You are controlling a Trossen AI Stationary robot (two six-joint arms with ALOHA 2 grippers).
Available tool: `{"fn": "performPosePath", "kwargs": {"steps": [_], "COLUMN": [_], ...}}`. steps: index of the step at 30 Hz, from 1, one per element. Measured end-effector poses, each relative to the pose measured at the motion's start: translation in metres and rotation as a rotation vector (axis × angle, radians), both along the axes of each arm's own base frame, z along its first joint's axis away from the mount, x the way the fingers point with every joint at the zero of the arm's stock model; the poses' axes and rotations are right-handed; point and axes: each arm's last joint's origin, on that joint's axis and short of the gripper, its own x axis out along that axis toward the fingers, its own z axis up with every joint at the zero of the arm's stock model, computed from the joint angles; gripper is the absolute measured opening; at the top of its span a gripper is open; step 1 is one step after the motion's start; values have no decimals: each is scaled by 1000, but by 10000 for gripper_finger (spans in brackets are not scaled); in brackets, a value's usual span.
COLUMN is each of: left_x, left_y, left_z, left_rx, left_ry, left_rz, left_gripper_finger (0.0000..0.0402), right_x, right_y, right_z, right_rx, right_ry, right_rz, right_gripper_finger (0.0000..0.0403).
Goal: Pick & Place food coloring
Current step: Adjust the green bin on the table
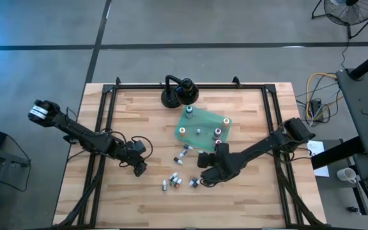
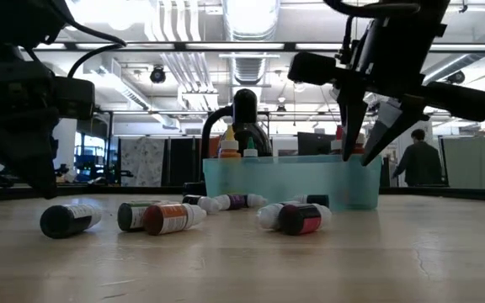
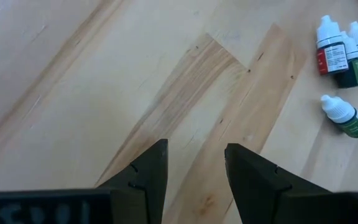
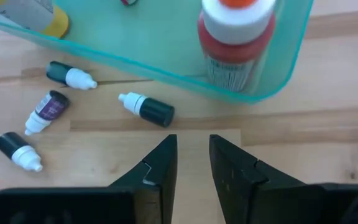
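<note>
Food coloring bottles (image 1: 198, 131) stand upright in the teal tray (image 1: 190, 131); from above I count about five there, one near each corner and one in the middle. My right wrist view shows a red one with an orange cap (image 4: 236, 37) pressed close to the tray's near wall, and a yellow-based one (image 4: 33, 14) at another corner. The tray's walls are clear teal and low, so the bottles rise above the rim.

More bottles lie on their sides on the bench (image 1: 107, 198) outside the tray: a pair just beside its near edge (image 1: 184, 153), and a loose cluster (image 1: 175, 183) farther out toward the front. From the low view these show dark, red-brown and red bodies, though I can't sort every colour at that angle.

A black round-based stand (image 1: 179, 94) sits just behind the tray at the back of the bench.

My right gripper (image 1: 203, 181) hangs above the bench just outside the tray, near the front cluster, its jaws nearly together with a narrow gap and nothing between them. My left gripper (image 1: 139, 168) waits near the bench to the left, well apart from the tray, jaws parted and empty, with four fallen bottles (image 3: 344, 59) ahead of it.
</note>
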Motion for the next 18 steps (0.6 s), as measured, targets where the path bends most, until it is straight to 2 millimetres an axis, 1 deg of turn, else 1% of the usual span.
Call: {"fn": "performPosePath", "kwargs": {"steps": [8, 18], "left_x": [-2, -2], "left_y": [1, 1], "left_z": [-2, -4], "left_rx": [0, -3], "left_ry": [9, 12], "left_rz": [4, 10], "left_gripper_finger": [133, 133], "right_x": [4, 8], "right_y": [-14, -26], "right_z": [0, 0], "right_rx": [-18, -32], "right_ry": [40, 72], "right_rz": [20, 40], "right_gripper_finger": [82, 82]}}
